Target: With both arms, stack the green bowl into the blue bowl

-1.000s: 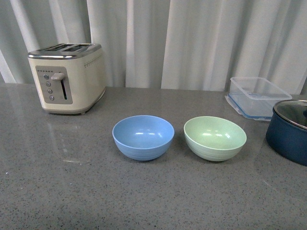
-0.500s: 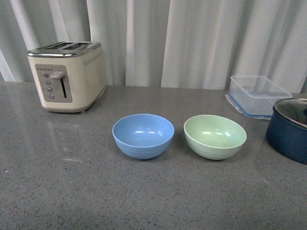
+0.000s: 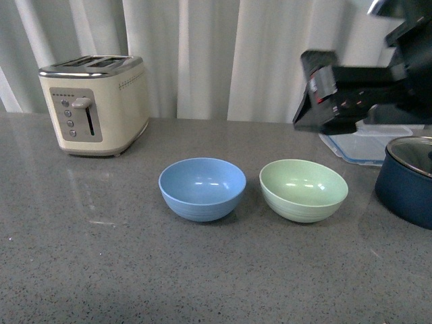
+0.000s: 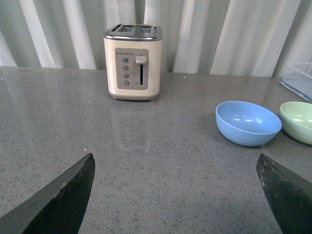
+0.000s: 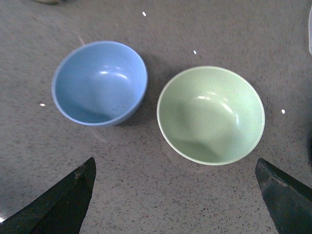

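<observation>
The blue bowl (image 3: 202, 188) and the green bowl (image 3: 304, 190) stand upright side by side on the grey counter, a small gap between them, both empty. My right arm (image 3: 351, 94) hangs high above the counter, in front of the bowls. My right gripper (image 5: 175, 160) is open and empty, looking down on the green bowl (image 5: 210, 115) and the blue bowl (image 5: 100, 83). My left gripper (image 4: 174, 157) is open and empty low over bare counter, well short of the blue bowl (image 4: 248, 123); the green bowl (image 4: 298, 121) shows at that view's edge.
A cream toaster (image 3: 94, 104) stands at the back left. A clear plastic box (image 3: 368, 142) and a dark navy lidded pot (image 3: 408, 179) stand at the right, close to the green bowl. White curtains hang behind the counter.
My right arm has come into the front view at the upper right, where it did not show before. The bowls have not moved.
</observation>
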